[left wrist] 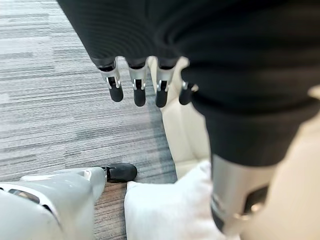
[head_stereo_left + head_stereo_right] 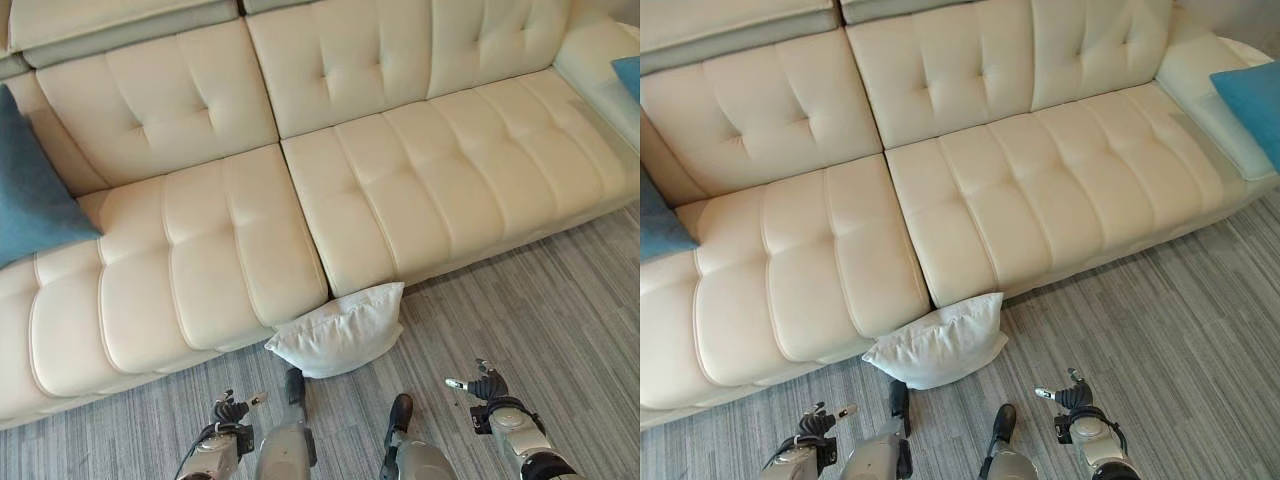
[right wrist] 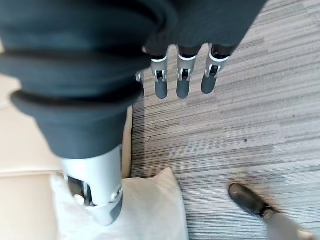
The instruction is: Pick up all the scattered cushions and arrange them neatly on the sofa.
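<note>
Across most of the head views stretches the cream sofa [image 2: 390, 190], its tufted seat sections and backrests running from left to right, with the grey striped carpet floor [image 2: 560, 330] in front of it. On the sofa's left end a dark blue cushion [image 2: 30, 190] leans against the backrest, and at the far right end a brighter blue cushion [image 2: 1255, 105] rests on the armrest. Down on the floor lies the white cushion [image 2: 340, 330], touching the sofa's front edge just where the two seat sections meet, one corner tipped up against the upholstery. Near the bottom of the views, the left hand [image 2: 232, 410] hangs to the left of the white cushion and the right hand [image 2: 485, 385] to its right, both apart from it and above the floor. Each wrist view shows its own hand's fingers [image 1: 137, 92] hanging straight and relaxed, spread apart and holding nothing; the right hand's fingers [image 3: 182, 85] point at bare floor.
</note>
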{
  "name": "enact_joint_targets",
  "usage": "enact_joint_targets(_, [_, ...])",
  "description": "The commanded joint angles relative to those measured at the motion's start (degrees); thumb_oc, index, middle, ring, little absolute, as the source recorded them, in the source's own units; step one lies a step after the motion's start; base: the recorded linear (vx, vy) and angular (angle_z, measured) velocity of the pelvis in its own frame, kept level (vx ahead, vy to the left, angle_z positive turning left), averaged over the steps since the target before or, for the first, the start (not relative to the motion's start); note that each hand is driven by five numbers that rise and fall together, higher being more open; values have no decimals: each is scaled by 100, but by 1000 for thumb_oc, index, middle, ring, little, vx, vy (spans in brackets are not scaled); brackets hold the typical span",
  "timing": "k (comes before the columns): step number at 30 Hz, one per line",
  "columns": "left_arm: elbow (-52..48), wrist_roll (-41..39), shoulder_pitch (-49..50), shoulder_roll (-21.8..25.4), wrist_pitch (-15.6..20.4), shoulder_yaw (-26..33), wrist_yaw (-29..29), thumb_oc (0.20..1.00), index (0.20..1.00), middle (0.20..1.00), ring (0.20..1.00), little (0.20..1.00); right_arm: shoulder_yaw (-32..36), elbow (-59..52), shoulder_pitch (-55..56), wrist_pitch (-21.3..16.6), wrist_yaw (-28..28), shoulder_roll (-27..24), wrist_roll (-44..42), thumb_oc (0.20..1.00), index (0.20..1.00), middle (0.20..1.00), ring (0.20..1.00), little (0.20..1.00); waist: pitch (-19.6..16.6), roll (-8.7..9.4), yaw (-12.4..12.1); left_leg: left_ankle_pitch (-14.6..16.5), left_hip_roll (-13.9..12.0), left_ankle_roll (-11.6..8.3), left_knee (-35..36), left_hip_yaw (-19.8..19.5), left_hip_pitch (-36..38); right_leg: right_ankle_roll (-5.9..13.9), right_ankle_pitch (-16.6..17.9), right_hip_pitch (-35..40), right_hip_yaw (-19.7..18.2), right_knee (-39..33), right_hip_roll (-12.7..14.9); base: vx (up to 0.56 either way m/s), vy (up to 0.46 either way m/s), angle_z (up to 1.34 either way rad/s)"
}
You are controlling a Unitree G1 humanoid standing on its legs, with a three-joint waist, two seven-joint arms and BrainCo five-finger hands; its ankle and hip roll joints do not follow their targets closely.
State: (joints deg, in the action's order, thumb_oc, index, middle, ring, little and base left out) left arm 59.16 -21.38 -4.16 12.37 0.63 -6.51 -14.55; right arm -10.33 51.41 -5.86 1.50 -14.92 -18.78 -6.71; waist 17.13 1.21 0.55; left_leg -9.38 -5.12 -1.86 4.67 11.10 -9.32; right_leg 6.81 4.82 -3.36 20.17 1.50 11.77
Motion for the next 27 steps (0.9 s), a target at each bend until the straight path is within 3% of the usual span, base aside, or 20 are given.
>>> enact_joint_targets(1, [154, -131, -357, 246, 119, -101, -166, 1000, 1000, 1000, 1000, 1000, -116, -110, -111, -78, -232, 105, 13, 1000, 1000, 1000, 1000, 1000, 357, 57, 16, 1078, 266, 162, -109, -53, 650, 287, -339, -941, -959, 1368, 176, -75, 67, 4])
enact_joint_targets(3, [140, -147, -402, 252, 141, -108, -170, 1000, 1000, 1000, 1000, 1000, -160, -96, -159, -83, -264, 131, 19, 1000, 1000, 1000, 1000, 1000, 374, 62, -25, 1065, 260, 141, -138, -26, 554, 237, -348, -1018, -1030, 975, 85, -47, -33, -7])
enact_joint_targets(4, [193, -209, -592, 288, 194, -124, -222, 1000, 1000, 1000, 1000, 1000, -249, -30, -346, -83, -325, 193, 13, 1000, 1000, 1000, 1000, 1000, 397, 190, -91, 969, 291, 96, -174, 23, 309, 189, -19, -1189, -1008, -8, 23, -21, -136, -4])
enact_joint_targets(5, [212, -239, -621, 324, 192, -111, -267, 1000, 1000, 1000, 1000, 1000, -279, -52, -366, -47, -365, 188, 54, 1000, 1000, 1000, 1000, 1000, 397, 234, -51, 985, 262, 97, -229, 20, 209, 226, 39, -1326, -1180, -118, -19, 53, -189, 6])
enact_joint_targets(9, [160, -240, -802, 280, 240, -261, -300, 1000, 1000, 1000, 1000, 1000, -427, -92, -583, -90, -389, 117, 94, 1000, 1000, 1000, 1000, 1000, 364, 286, -27, 845, 199, -2, -273, -238, -181, 162, 151, -1366, -1011, -368, -125, 110, -209, 43])
enact_joint_targets(16, [288, -408, -1452, 192, 249, -525, -511, 1000, 1000, 1000, 1000, 1000, -623, 3, -1253, -75, -705, -51, 126, 1000, 1000, 1000, 1000, 1000, 608, 73, 80, 604, 92, -120, -258, -486, -946, -1, -133, -2253, -924, 250, -173, 0, -101, 31])
enact_joint_targets(18, [347, -523, -1965, 238, 324, -698, -669, 1000, 1000, 1000, 1000, 1000, -764, 354, -1868, -97, -945, -134, 53, 1000, 1000, 1000, 1000, 1000, 817, -4, 104, 646, 40, -180, -556, -638, -1530, -22, -291, -2765, -959, 565, -184, -38, -121, 9])
enact_joint_targets(22, [470, -670, -2792, 385, 378, -875, -851, 1000, 1000, 1000, 1000, 1000, -859, 842, -2858, -131, -1189, -383, -136, 1000, 1000, 1000, 1000, 1000, 995, -43, 144, 576, 60, -191, -1031, -758, -2544, -104, -252, -3599, -973, 819, -129, -54, -71, 12])
enact_joint_targets(23, [534, -709, -3397, 464, 381, -989, -963, 1000, 1000, 1000, 1000, 1000, -950, 1098, -3512, -165, -1306, -504, -282, 1000, 1000, 1000, 1000, 1000, 1219, -85, 175, 625, 49, -217, -1331, -825, -3045, -131, -289, -4052, -1033, 1054, -136, -24, -37, 7])
enact_joint_targets(27, [428, -572, -4175, 671, 396, -1254, -1126, 1000, 1000, 1000, 1000, 1000, -1127, 1127, -4297, -262, -1385, -576, -532, 1000, 1000, 1000, 1000, 1000, 1266, -124, 213, 684, 61, -227, -1751, -934, -4024, -170, -341, -5001, -1133, 1427, -126, 23, -31, 8])
